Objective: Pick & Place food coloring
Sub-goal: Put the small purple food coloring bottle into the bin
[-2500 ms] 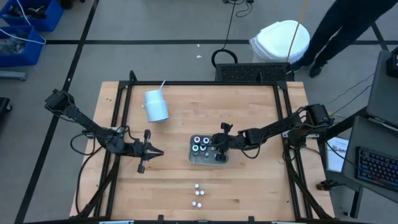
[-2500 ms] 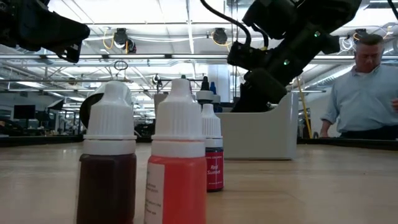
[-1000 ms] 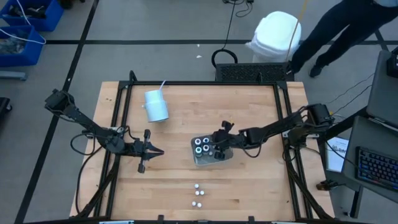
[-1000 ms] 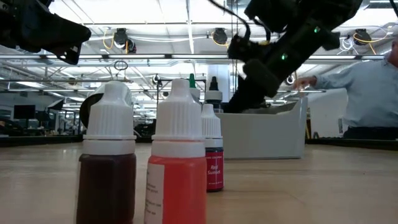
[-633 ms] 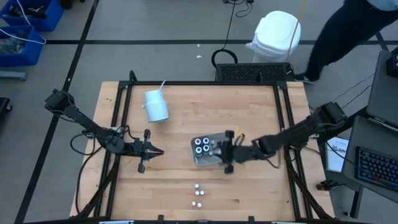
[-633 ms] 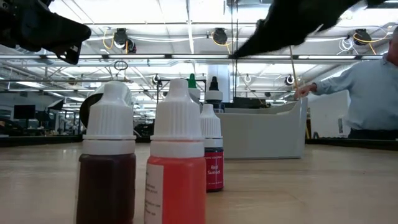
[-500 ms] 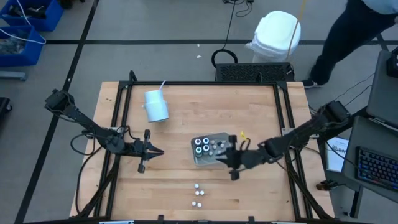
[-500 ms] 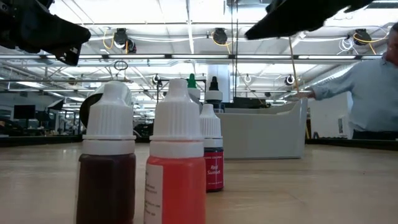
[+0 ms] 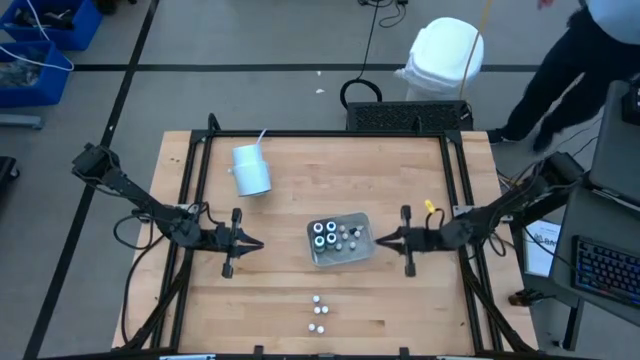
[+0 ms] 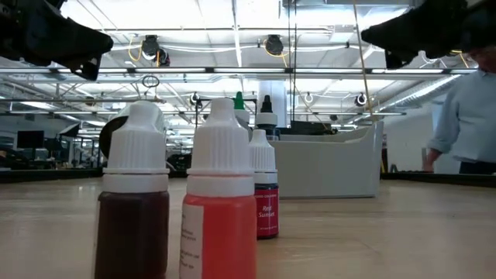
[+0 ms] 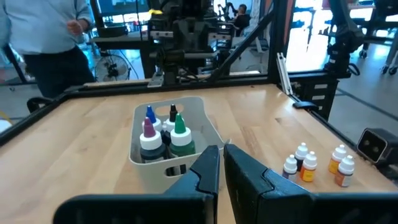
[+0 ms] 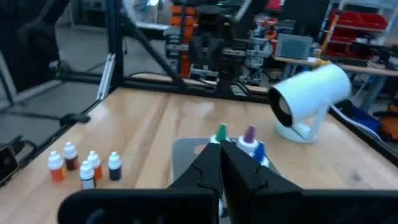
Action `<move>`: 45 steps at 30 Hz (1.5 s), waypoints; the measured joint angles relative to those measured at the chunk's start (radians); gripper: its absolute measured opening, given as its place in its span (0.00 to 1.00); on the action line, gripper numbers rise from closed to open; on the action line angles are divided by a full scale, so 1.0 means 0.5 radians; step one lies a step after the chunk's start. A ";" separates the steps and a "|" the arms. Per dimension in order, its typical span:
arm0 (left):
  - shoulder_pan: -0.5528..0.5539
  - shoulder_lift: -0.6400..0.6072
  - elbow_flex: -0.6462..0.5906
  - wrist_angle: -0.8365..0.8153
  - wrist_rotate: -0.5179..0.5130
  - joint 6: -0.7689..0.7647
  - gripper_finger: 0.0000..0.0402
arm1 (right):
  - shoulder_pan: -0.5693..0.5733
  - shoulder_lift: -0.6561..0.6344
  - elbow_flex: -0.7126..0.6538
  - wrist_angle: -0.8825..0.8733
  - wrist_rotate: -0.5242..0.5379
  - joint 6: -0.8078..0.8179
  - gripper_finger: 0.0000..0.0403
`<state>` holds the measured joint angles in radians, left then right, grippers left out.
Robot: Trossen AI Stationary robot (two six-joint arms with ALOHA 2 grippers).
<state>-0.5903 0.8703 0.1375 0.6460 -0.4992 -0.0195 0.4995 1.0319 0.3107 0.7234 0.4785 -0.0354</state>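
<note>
Food coloring, two groups on wooden surface [image 9: 280,300]; both hands empty.
Large bottles [image 9: 322,234] stand in the grey tray [image 9: 355,255] at centre; small bottles [image 9: 317,312] stand clustered near the front edge. Right hand [image 9: 378,239], fingers closed on nothing, is just beside the tray's right side. Left hand [image 9: 260,243], fingers nearly closed and empty, waits well left of the tray. White cup [image 9: 250,169] lies toward the back left.

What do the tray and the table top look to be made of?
The tray: likely plastic, pale and opaque with a smooth finish; its walls are thin with rounded corners and a cut-out handle slot. The table top: wood, apparently butcher-block, given the light tan parallel strips with visible grain and a low sheen.
</note>
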 joint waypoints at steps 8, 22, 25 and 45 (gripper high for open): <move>0.000 0.000 0.000 -0.001 0.000 -0.006 0.08 | -0.018 -0.093 -0.078 0.014 -0.044 -0.022 0.01; -0.155 0.176 0.283 -0.217 0.001 -0.156 0.08 | -0.018 -0.093 -0.078 0.104 -0.168 0.001 0.01; -0.190 0.343 0.422 -0.248 0.003 -0.067 0.08 | -0.019 -0.093 -0.078 0.112 -0.167 -0.009 0.01; -0.095 0.681 0.574 -0.233 0.000 0.083 0.08 | -0.079 -0.093 -0.078 0.071 -0.021 -0.009 0.01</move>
<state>-0.6377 1.2110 0.4244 0.5297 -0.4992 0.0219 0.4599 0.9855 0.2718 0.7588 0.4683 -0.0400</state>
